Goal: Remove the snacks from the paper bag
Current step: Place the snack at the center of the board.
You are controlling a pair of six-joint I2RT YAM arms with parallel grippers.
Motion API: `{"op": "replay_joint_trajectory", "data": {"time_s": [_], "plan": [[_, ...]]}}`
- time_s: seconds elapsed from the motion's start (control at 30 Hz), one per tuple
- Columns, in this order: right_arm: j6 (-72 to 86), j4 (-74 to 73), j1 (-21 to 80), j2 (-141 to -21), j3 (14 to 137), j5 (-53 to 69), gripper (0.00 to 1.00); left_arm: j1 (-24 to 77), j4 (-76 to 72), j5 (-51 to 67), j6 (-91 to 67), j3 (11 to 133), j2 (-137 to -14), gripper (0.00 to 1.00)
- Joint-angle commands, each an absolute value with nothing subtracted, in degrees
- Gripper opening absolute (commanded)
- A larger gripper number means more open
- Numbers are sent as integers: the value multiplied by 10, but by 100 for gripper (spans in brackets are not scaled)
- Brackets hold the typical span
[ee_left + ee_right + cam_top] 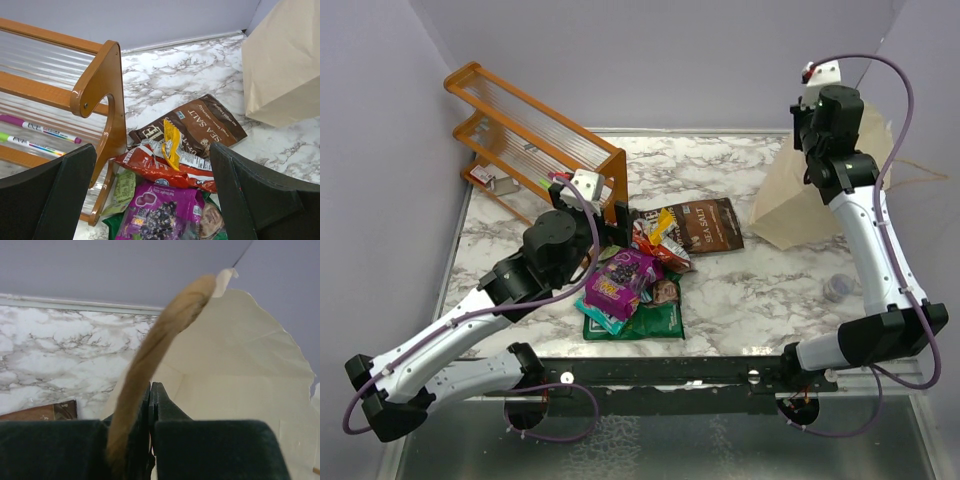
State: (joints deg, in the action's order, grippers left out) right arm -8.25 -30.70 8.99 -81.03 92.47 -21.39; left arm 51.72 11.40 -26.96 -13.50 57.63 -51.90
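Right gripper [151, 395]: fingers pressed together on the rim of the paper bag [788, 205], pinching a fold of the paper between them and holding the mouth high at the far right of the table [760, 290]. The bag's lower part appears to rest on the marble. The right wrist view looks into the pale interior; no packet shows in the part that can be seen, though the bottom is hidden.

Left gripper [152, 165]: fingers spread wide and holding nothing, poised over the snacks [642, 272].

The snacks lie outside the bag in a loose overlapping pile at the table's middle, well apart from it:
- dark brown packet [712, 225] on the far right of the pile
- orange-red packet [165, 172] beneath a yellow-tipped one
- purple packet [618, 278] nearer
- green packet [658, 320] nearest

To the left, the pile touches the foot of the orange rack [530, 140], where two pens [40, 129] lie. A small clear cap [838, 288] sits to the near right.

Step in hand, as judged: the emptying itself, at or near its end. The next move calls for confirming that the bag's bottom holds nothing, then lowering and releasing the rim clear of the pile.
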Motion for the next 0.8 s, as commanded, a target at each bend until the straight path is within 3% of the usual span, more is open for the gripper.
{"op": "replay_joint_trajectory", "data": {"time_s": [0.0, 0.3, 0.47, 0.53, 0.63, 0.77], "plan": [[-181, -249, 91, -834, 913, -104, 1, 514, 117, -271, -132, 587, -500, 99], [-230, -248, 91, -901, 914, -16, 2, 514, 138, -267, -130, 606, -503, 99], [-190, -240, 91, -892, 895, -46, 11, 514, 137, -270, -114, 618, -506, 99], [-166, -255, 91, -888, 899, -64, 22, 514, 138, -277, -100, 631, -514, 99], [-121, -314, 91, -878, 925, -63, 49, 514, 140, -315, -72, 668, -535, 99], [-63, -371, 91, -833, 958, -64, 98, 511, 110, -362, -20, 718, -558, 99]]}}
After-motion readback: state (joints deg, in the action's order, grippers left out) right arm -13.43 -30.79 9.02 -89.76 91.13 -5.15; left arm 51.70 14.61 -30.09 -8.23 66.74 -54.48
